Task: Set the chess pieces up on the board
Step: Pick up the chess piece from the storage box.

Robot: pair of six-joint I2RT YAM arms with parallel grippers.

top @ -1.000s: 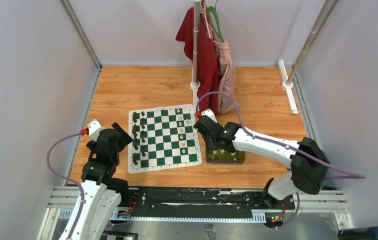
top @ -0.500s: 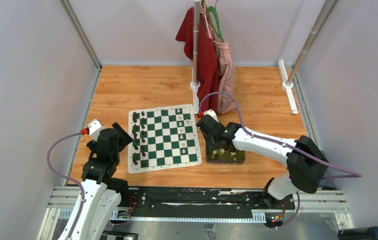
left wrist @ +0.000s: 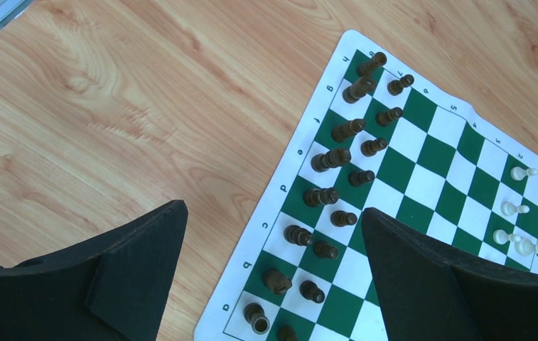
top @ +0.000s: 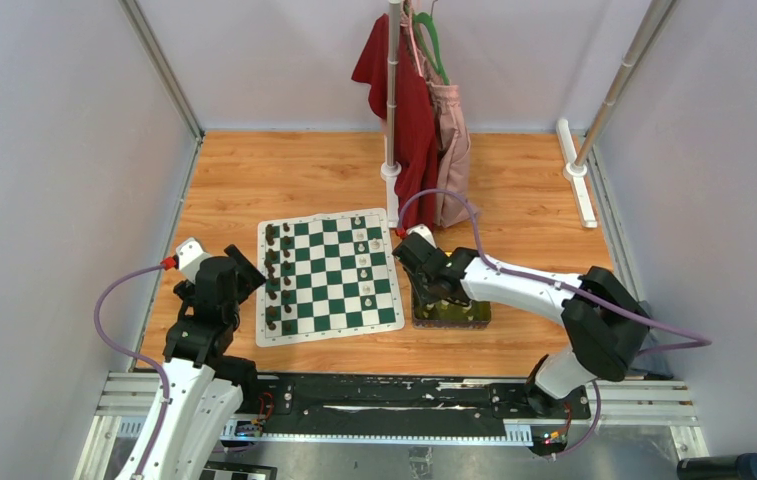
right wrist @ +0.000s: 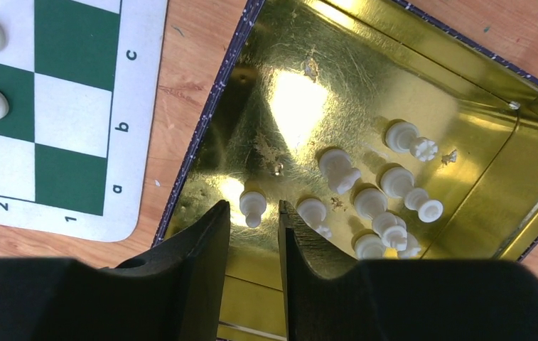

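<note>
The board (left wrist: 422, 185) runs past the left wrist view's edges.

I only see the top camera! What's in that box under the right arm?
Observer: White pieces, all standing upright, in a shiny gold tray.
Kid: Did the arm grab one?
Observer: Not yet. A pawn sits between the fingers of the right gripper, with a gap on each side.
Kid: And the other arm?
Observer: The left gripper is wide open and empty, facing the dark pieces.
</note>
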